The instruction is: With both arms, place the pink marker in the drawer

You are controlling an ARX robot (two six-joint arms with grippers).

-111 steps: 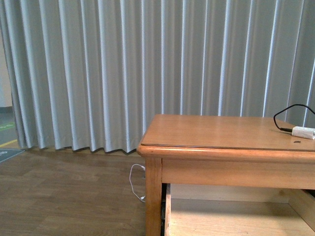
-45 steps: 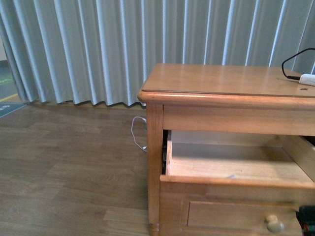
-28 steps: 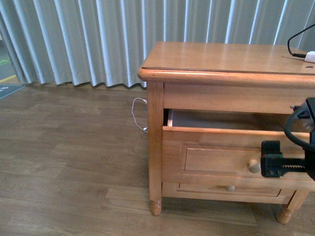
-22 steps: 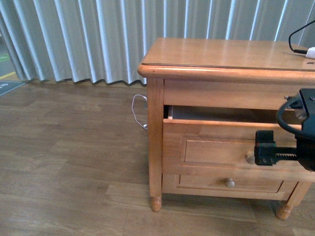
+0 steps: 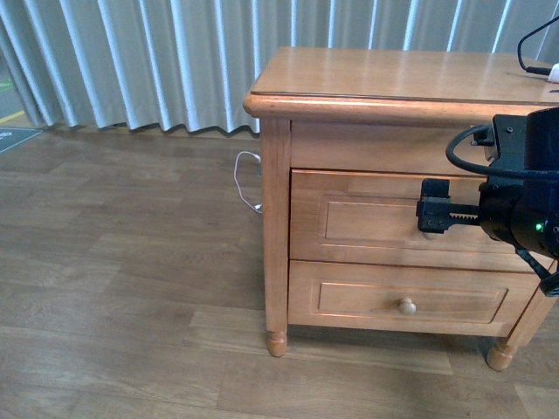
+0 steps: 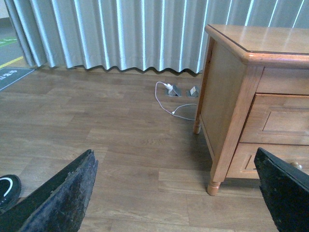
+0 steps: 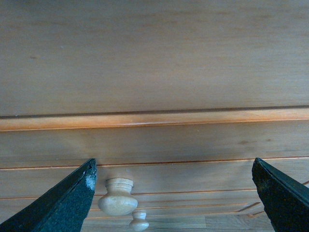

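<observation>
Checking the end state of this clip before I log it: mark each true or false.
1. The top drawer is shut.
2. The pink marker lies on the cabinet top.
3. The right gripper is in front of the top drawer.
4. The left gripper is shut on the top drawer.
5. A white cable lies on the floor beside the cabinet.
1. True. The top drawer sits flush in the cabinet.
2. False. No pink marker shows in any view; only a white adapter lies at the top's far edge.
3. True. The right gripper is in front of the drawer's panel, jaws open.
4. False. The left gripper is open, over the floor, apart from the cabinet.
5. True. The white cable lies there.
</observation>
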